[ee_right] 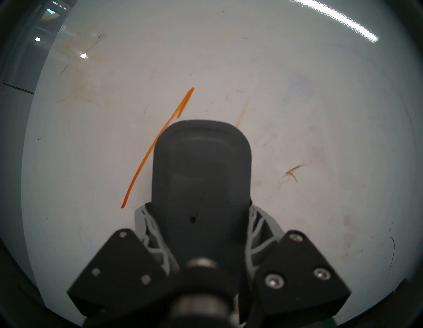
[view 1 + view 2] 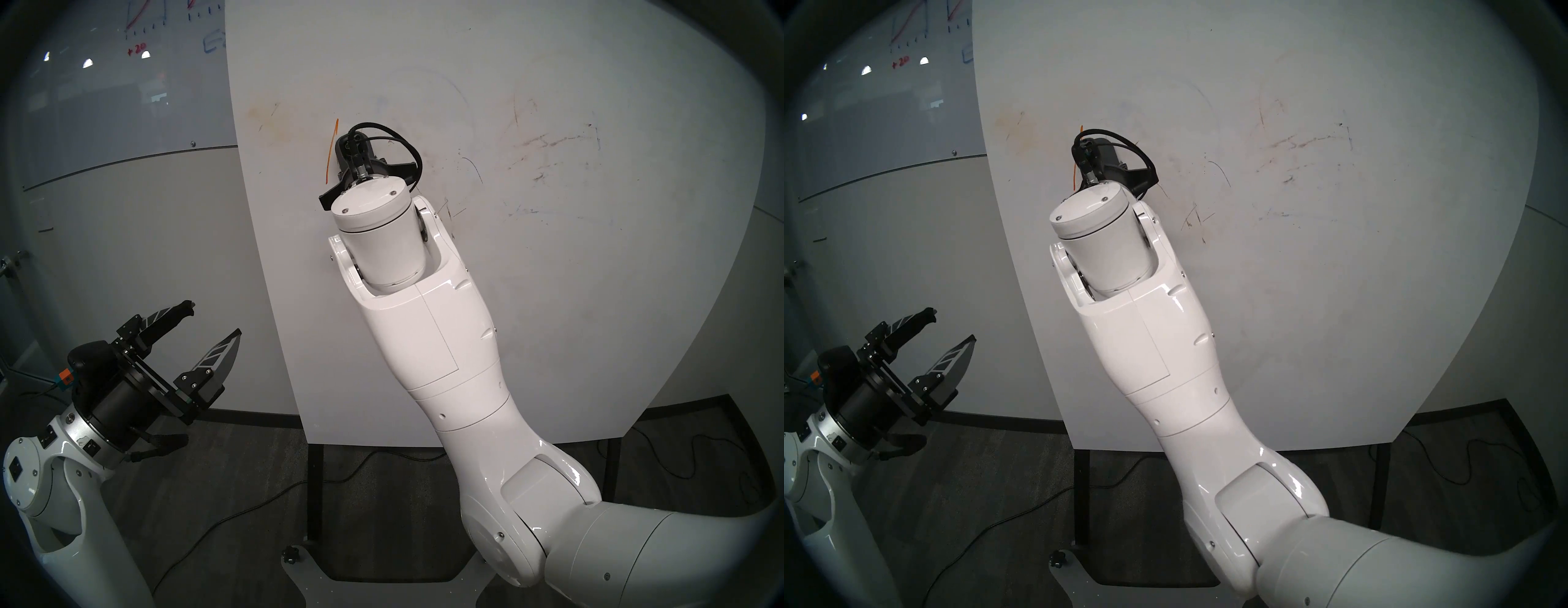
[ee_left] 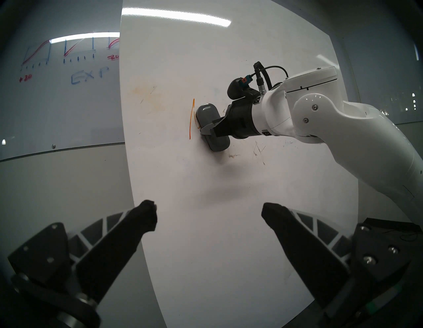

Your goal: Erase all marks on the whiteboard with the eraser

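Observation:
The whiteboard (image 2: 551, 297) stands upright in front of me. My right gripper (image 1: 200, 213) is shut on the dark grey eraser (image 1: 201, 169) and presses it flat against the board. A thin orange stroke (image 1: 158, 146) runs just beside the eraser's left edge, also visible from the left wrist (image 3: 191, 119). Faint dark scratchy marks (image 2: 551, 144) and a brownish smudge (image 2: 271, 123) lie elsewhere on the board. In the head views the right wrist hides part of the eraser. My left gripper (image 2: 212, 320) hangs open and holds nothing, low at the left, off the board.
A glossy glass board (image 2: 127, 85) with red and blue graph drawings hangs on the wall behind, at the left. The whiteboard's black legs (image 2: 315, 488) stand on dark carpet, where cables (image 2: 254, 509) trail across the floor.

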You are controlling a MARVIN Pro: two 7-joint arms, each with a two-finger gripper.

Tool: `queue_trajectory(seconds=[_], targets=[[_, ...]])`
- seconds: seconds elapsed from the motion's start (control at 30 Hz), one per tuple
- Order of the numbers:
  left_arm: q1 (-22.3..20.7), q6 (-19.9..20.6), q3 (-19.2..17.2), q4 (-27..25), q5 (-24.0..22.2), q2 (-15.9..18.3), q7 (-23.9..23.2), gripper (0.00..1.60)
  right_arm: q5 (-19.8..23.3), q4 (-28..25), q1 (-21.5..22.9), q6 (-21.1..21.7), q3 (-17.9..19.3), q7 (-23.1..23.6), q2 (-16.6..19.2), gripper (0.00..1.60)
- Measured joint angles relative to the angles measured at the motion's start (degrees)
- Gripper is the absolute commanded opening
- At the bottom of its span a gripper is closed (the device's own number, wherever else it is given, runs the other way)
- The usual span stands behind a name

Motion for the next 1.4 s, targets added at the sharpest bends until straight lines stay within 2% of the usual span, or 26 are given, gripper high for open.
queue_trajectory(seconds=[0.37, 0.97, 1.4], targets=[[0.00, 0.00, 0.00, 0.00, 0.00, 0.00, 0.00, 1.60, 2.08, -0.08, 0.43, 2.88, 2.19, -0.32, -2.40, 0.00], [0.00, 0.00, 0.00, 0.00, 0.00, 0.00, 0.00, 1.60, 5.70, 1.70, 2.77, 9.20, 8.17, -4.18, -10.06, 0.00], [0.00, 0.00, 0.00, 0.00, 0.00, 0.00, 0.00, 1.60, 5.98, 2.72, 4.00, 10.71, 8.63, -5.17, -10.37, 0.00]])
